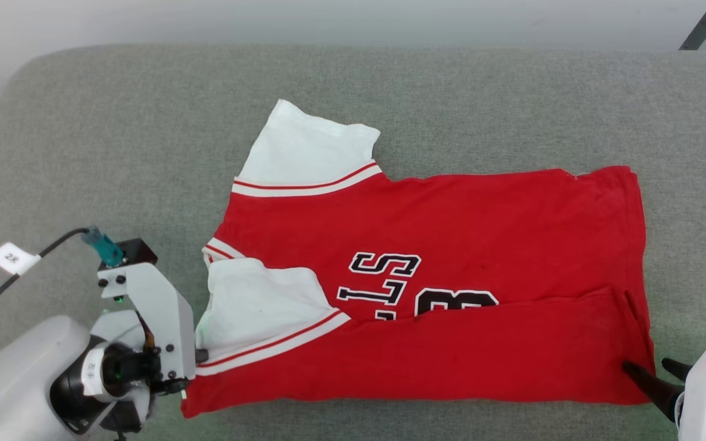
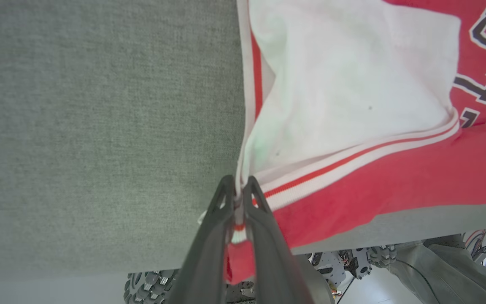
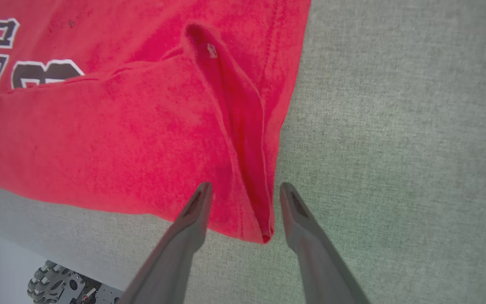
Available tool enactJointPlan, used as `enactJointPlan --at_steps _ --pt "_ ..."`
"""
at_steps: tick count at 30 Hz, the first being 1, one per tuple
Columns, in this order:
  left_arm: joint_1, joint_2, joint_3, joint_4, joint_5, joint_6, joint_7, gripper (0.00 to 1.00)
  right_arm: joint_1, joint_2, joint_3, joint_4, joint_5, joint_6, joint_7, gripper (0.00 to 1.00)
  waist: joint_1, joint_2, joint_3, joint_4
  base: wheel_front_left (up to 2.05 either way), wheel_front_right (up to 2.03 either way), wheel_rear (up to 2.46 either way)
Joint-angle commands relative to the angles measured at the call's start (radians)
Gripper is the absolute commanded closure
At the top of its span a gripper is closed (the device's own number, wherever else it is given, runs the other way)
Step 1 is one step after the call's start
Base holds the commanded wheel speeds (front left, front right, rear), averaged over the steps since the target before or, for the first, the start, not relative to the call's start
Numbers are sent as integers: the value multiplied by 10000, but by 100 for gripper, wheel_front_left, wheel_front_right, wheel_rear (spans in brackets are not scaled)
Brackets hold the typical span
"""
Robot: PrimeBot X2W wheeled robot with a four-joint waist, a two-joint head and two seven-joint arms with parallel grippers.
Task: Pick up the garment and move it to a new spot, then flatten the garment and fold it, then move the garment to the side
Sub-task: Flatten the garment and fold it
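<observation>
Our left fingers [image 2: 211,240] clamp the garment [image 1: 451,245] by its striped trim; our right fingers [image 3: 188,228] spread wide astride its red corner on the grey table [image 1: 144,122].

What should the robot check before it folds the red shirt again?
1. Is the left gripper shut on the garment at its striped corner: ok.
2. Is the right gripper holding the other near corner: not ok; its jaws stand open, one finger on either side of that corner.
3. Is the near edge folded over: ok; it covers part of the lettering.
4. Is the far white sleeve tucked in: not ok; it sticks out.
5. Is there bare table beyond the garment: ok.
6. Is fabric bunched under the fold: cannot tell.
</observation>
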Motion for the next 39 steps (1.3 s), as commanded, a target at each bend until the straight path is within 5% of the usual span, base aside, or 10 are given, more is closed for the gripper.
enactJointPlan --at_steps 1,4,6,8,15,27,39 --pt "-14 66 31 12 120 -33 -59 59 -54 42 -40 -121 -46 -10 -46 0 0 0 -31 -36 0 0 0" --pt "-81 140 74 -12 186 -80 -144 44 -4 128 -104 -347 -28 -10 -136 0 0 0 -93 -96 0 0 0" --pt "-128 176 126 -43 247 -150 -243 14 26 206 -171 -537 -55 -10 -262 0 0 0 -146 -150 0 0 0" --pt "-195 204 154 -78 327 -213 -324 0 63 285 -202 -726 -89 -10 -426 0 0 0 -195 -197 0 0 0" --pt "-511 288 231 -303 727 -521 -620 0 37 508 -77 -1462 -214 -10 -1652 0 0 0 -350 -433 0 0 0" --pt "-2406 -649 486 1247 2661 -2524 -3128 0 -705 -55 1080 -2181 -1317 -9 -6392 0 0 0 -163 -1261 0 0 0" --pt "-4858 -1509 304 4566 3524 -4173 -3312 0 -1401 -174 1900 -1863 -1979 -10 -9348 0 0 0 1126 -2389 0 0 0"
